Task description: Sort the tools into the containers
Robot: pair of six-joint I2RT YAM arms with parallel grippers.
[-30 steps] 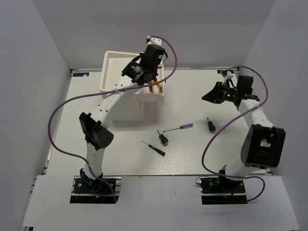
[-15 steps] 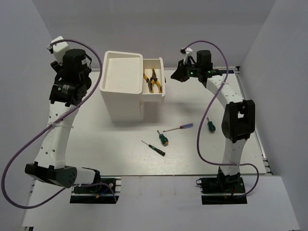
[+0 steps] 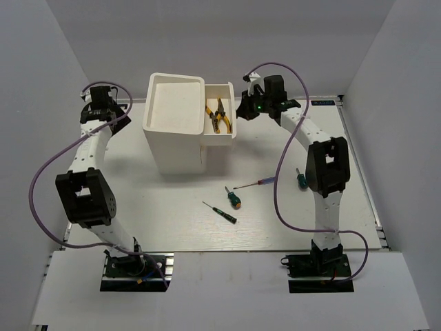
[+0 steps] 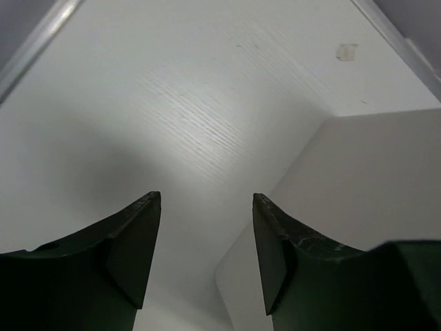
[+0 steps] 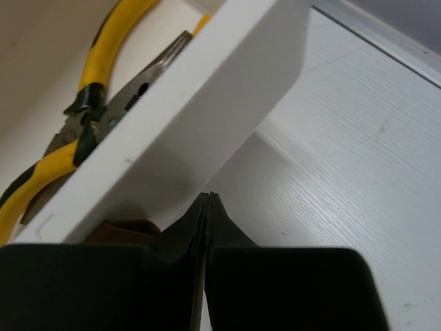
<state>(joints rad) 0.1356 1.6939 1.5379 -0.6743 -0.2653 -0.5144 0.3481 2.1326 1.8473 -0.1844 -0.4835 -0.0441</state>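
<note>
R tool (image 5: pixel 207 201) pressed shut just outside drawer (image 5: pixel 207 103) w/ yellow pliers (image 5: pixel 103 65); L tool (image 4: pixel 205 207) spread beside box (image 4: pixel 372 179).

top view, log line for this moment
left gripper open empty | right gripper shut by drawer | pliers in drawer | four screwdrivers on table

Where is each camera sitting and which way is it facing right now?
Top external: above and behind the bases, looking down on the white table; both arms show.
Left wrist: on the left arm, facing down past its open jaws at bare table and the tall white plastic box's side.
Right wrist: on the right arm, shut jaws at the pulled-out white drawer's front wall.
Shared: top and right wrist both show the yellow-handled pliers in that drawer.
</note>
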